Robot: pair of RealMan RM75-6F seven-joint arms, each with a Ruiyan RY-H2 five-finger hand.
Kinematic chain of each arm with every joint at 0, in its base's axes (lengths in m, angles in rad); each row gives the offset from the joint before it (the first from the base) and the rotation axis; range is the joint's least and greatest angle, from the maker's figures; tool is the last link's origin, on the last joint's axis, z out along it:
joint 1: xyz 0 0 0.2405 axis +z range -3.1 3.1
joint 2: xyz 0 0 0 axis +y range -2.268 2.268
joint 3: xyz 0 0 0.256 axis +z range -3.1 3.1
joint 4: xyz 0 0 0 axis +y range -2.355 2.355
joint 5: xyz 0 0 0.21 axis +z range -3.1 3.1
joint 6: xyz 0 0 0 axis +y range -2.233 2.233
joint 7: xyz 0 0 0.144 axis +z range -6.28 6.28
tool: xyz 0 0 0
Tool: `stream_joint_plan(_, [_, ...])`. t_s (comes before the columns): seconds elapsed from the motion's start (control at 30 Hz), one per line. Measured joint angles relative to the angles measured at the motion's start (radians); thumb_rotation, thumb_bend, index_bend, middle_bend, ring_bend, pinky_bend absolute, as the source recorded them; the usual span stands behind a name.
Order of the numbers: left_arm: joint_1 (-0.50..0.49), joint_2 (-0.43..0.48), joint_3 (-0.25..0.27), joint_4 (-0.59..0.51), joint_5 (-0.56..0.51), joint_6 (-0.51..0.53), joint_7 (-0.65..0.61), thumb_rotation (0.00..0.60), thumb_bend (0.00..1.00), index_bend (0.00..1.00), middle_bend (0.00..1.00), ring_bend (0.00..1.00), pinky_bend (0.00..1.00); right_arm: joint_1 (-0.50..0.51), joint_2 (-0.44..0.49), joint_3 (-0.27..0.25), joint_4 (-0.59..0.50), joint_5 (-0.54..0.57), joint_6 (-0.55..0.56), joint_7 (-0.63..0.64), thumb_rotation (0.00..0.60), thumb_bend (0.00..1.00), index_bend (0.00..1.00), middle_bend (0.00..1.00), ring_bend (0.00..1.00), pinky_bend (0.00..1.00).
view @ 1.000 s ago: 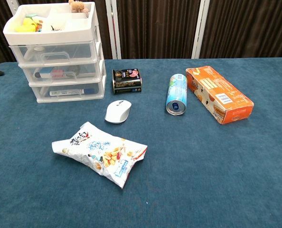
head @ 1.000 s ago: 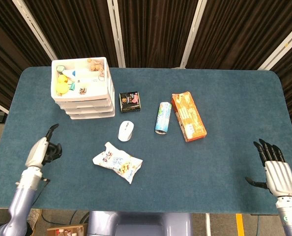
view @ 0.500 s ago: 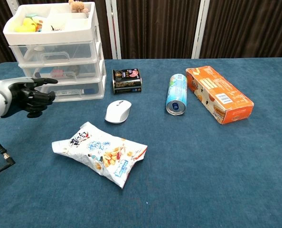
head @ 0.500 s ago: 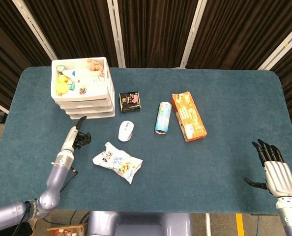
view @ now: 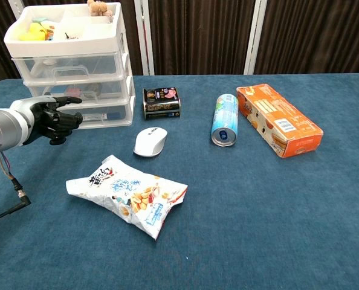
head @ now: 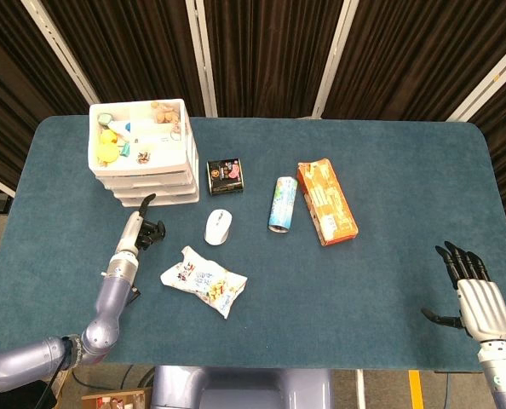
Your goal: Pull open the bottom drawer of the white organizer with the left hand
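Observation:
The white organizer (head: 142, 158) (view: 74, 69) stands at the table's far left, with three clear drawers under an open top tray. Its bottom drawer (view: 89, 115) (head: 161, 199) is pushed in. My left hand (head: 142, 228) (view: 49, 118) hovers just in front of that drawer, fingers curled in, one finger pointing toward the drawer front, holding nothing and short of touching it. My right hand (head: 474, 294) hovers open with fingers spread near the table's front right edge, seen only in the head view.
A snack bag (head: 204, 280) (view: 128, 194) lies just right of my left hand. A white mouse (view: 150, 141), a dark tin (view: 161, 102), a blue can (view: 224, 119) and an orange box (view: 279, 119) lie across the middle.
My left hand has travelled from the table's left front edge up toward the organizer, and now sits close in front of the bottom drawer. The right hand stays put.

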Motion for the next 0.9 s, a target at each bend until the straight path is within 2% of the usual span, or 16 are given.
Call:
stream_joint_plan(0.33, [-0.051,-0.053,-0.023,0.085,-0.014,-0.028,0.013,0.6,0.68,0.03,0.98,0.9,0.88,0.001,0.005,-0.002,-0.004,0.001,-0.003,0.009,0.6,0.13,0.0,0.0,0.0,0.05])
stream_joint_plan(0.7, [-0.072,-0.089,-0.086,0.124,-0.069,-0.098,-0.058,0.6,0.68,0.2,0.98,0.9,0.88,0.001,0.005,-0.004,-0.004,-0.001,-0.003,0.009,0.6,0.13,0.0,0.0,0.0,0.05])
stream_joint_plan(0.9, [-0.062,-0.088,-0.075,0.102,-0.05,-0.106,-0.072,0.6,0.68,0.22,0.98,0.9,0.88,0.001,0.006,-0.004,-0.005,-0.001,-0.003,0.01,0.6,0.13,0.0,0.0,0.0,0.05])
